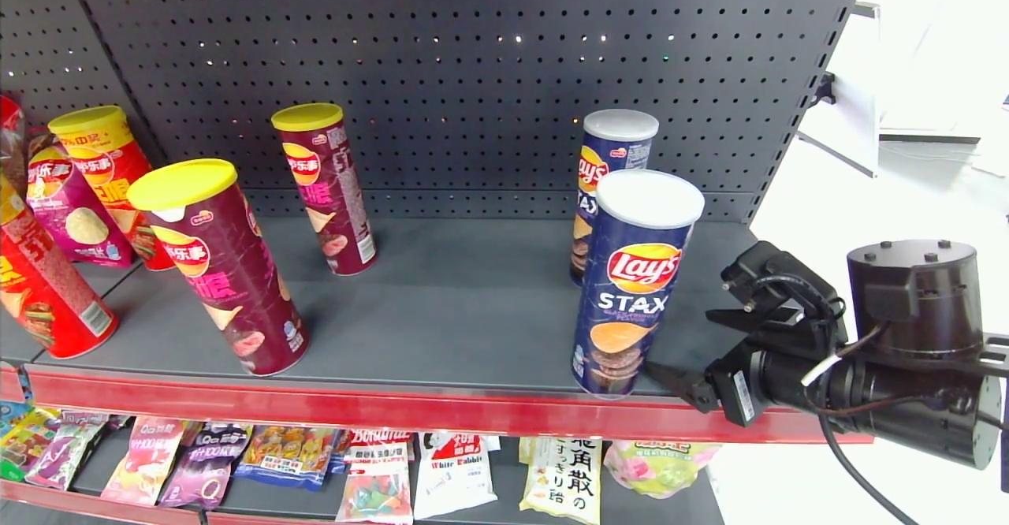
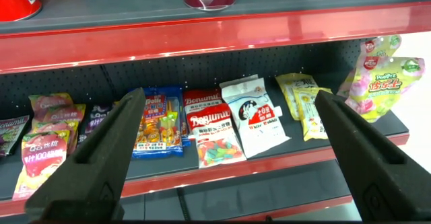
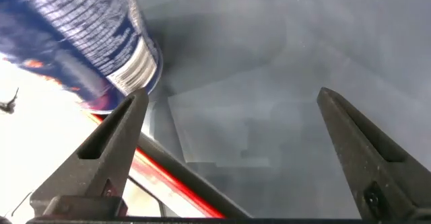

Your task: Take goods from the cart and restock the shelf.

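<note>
Logged front blue can [image 1: 637, 281] upright on the grey shelf [image 1: 457, 304], at about 5 o'clock of the board and close to the red lip [image 1: 378, 408]. Logged rear blue can [image 1: 611, 186] just behind it, toward 12 o'clock. Found right gripper [image 1: 686, 351] at 3 o'clock of the front can's base, spread wide and holding nothing. In the right wrist view, saw the can's bottom rim just off one fingertip [image 3: 131, 109], outside the jaws, too close to tell touching from apart. Found left gripper [image 2: 229, 96] likewise spread and empty, held low, facing the snack bags [image 2: 252, 120] on the lower shelf. Entered two maroon cans [image 1: 217, 265] at 9 and 11 o'clock, and a red can [image 1: 43, 281] at far 9 o'clock. Judged the placing done and a leftward nudge of the front can with the open right gripper to be the step in hand. Recommended keeping the jaws wide and moving on toward 9 o'clock, pushing the can. Advised against any fast sideways sweep, since a tall can so near the lip could topple at a hard knock.
</note>
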### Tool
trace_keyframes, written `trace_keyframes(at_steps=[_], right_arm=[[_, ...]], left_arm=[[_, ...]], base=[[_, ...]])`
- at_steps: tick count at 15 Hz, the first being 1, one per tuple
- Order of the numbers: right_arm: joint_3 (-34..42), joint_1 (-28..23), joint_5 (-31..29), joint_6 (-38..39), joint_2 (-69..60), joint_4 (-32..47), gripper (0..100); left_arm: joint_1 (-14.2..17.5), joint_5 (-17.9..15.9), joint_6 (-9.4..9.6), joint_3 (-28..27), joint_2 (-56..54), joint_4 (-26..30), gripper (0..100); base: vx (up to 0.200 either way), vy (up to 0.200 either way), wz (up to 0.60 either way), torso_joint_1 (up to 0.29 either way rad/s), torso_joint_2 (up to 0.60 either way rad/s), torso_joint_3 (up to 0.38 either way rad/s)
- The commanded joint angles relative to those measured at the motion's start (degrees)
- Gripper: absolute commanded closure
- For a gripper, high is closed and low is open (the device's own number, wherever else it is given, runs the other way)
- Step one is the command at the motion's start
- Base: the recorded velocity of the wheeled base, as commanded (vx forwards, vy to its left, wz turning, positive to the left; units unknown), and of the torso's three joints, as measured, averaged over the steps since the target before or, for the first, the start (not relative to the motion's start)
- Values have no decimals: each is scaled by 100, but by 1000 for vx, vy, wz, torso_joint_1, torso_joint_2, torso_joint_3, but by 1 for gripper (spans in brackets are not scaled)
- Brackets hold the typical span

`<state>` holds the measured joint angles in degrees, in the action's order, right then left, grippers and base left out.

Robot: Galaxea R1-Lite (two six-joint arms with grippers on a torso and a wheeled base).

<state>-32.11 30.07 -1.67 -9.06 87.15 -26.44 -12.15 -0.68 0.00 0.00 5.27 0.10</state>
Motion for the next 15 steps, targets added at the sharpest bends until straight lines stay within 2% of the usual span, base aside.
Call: trace_keyframes(at_steps=[1, 15], right_arm=[[12, 42, 0, 0, 12, -1, 0], [-102, 262, 0, -8, 171, -10, 0]], left_arm=[[-6, -2, 0, 0, 9, -1, 0], [-6, -2, 0, 0, 9, -1, 0]], base=[[0, 0, 0, 0, 0, 0], [0, 0, 0, 0, 0, 0]])
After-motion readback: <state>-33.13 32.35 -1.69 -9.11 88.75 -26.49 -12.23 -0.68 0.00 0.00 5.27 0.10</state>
